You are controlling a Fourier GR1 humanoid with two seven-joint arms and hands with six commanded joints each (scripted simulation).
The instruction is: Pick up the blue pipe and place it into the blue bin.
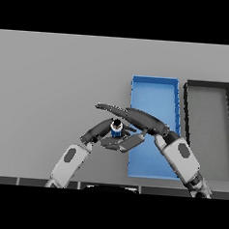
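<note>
The right hand (135, 119) reaches with long fingers around the blue pipe (116, 130) just left of the blue bin (155, 85), left hand (102, 128) beside it; whether either grips, I cannot tell, and lifting rightward comes next.

A single head view is looking steeply down from above the near edge of the counter (51, 73), facing away from the robot. It is sitting fairly close, taking in the blue bin (154, 92) right of centre, with a dark bin (206, 127) lying just beyond the blue bin's right wall.
</note>
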